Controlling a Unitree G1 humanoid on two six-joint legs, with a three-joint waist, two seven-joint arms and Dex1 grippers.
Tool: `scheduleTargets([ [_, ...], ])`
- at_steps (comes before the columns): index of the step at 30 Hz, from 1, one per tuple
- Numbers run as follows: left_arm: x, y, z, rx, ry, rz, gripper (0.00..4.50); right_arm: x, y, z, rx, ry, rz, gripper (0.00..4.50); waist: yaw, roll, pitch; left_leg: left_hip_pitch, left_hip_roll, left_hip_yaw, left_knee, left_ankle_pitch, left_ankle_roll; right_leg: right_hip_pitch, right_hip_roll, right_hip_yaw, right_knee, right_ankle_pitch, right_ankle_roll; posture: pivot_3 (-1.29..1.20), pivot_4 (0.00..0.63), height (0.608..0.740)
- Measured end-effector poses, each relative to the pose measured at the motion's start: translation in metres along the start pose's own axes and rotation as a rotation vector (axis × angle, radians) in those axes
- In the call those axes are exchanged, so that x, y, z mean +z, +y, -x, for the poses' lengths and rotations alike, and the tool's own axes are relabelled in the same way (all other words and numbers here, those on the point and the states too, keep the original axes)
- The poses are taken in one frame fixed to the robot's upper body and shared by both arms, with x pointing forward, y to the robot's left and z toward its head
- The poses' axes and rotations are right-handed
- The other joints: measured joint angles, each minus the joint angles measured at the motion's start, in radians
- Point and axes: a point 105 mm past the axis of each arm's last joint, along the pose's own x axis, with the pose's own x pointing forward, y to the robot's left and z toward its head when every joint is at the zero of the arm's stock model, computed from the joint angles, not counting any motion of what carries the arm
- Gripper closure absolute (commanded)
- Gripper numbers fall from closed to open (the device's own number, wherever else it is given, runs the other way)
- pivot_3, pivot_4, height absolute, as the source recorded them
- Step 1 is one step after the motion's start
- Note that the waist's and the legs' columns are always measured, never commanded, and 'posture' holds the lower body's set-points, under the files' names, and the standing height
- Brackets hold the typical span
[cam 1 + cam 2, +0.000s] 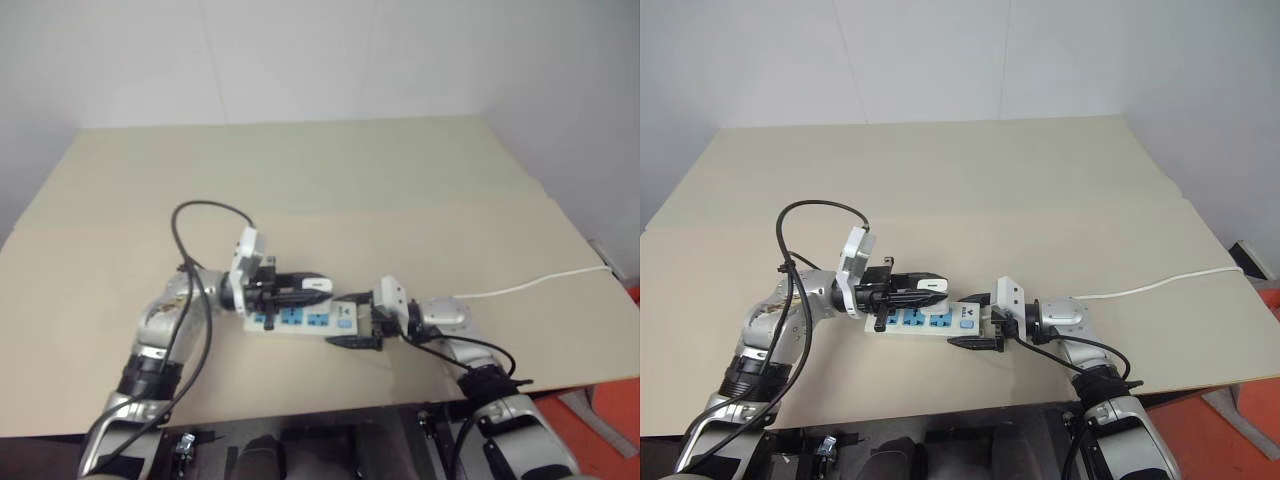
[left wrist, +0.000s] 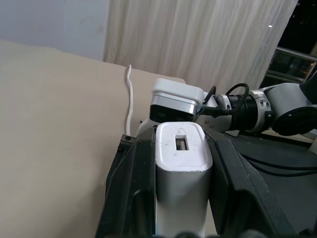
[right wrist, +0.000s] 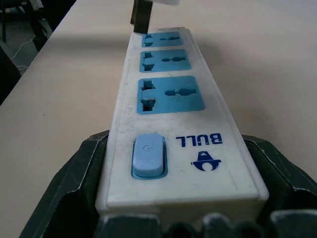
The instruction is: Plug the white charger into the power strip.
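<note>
Left wrist view: the left gripper [image 2: 181, 198] is clamped on the white charger [image 2: 182, 168], its two black fingers [image 2: 131, 193] pressed against the charger's long sides, with the charger's end face and a small rectangular slot in it turned toward the camera. Beyond the charger sit the right arm's white wrist block and silver forearm, and the thin white cord [image 2: 130, 99] runs away across the beige surface [image 2: 54, 129].

In the head views the left gripper [image 1: 300, 288] points level toward the robot's right and holds the charger [image 1: 316, 285] just above the power strip [image 1: 300, 320], over the socket nearest the switch. The right wrist view shows a dark part of the left gripper above the strip; whether the charger's prongs touch the socket face cannot be told.

The right gripper [image 3: 181, 198] grips the power strip [image 3: 173, 114] at its switch end, its black fingers [image 3: 74, 173] tight against both long edges. The blue switch [image 3: 148, 155] lies nearest the gripper, beside a blue printed logo, and the three blue socket faces run away from it in a row. The strip lies flat on the surface, near its front edge, between the two arms. Its cord [image 1: 530, 285] trails off to the right across the surface toward the edge. A black cable [image 1: 195, 215] loops up from the left arm over the surface.
</note>
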Motion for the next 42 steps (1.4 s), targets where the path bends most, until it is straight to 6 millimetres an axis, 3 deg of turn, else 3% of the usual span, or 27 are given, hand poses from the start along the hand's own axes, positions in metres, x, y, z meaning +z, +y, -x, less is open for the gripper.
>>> scheduleTargets([
  [11, -0.022, -0.003, -0.002, -0.014, 0.068, -0.039, 3.48, 0.0, -0.001, 0.0, -0.008, 0.0, -0.003, 1.05, 0.0, 0.0, 0.0, 0.0, 0.0, 0.0, 0.0, 0.0, 0.0, 0.0, 0.0, 0.0, 0.0, 0.0, 0.0, 0.0, 0.15, 0.74],
  [42, -0.025, 0.005, 0.001, 0.001, 0.033, -0.012, 3.48, 0.0, 0.0, 0.0, -0.007, 0.0, -0.006, 1.05, 0.0, 0.0, 0.0, 0.0, 0.0, 0.0, 0.0, 0.0, 0.0, 0.0, 0.0, 0.0, 0.0, 0.0, 0.0, 0.0, 0.15, 0.74],
])
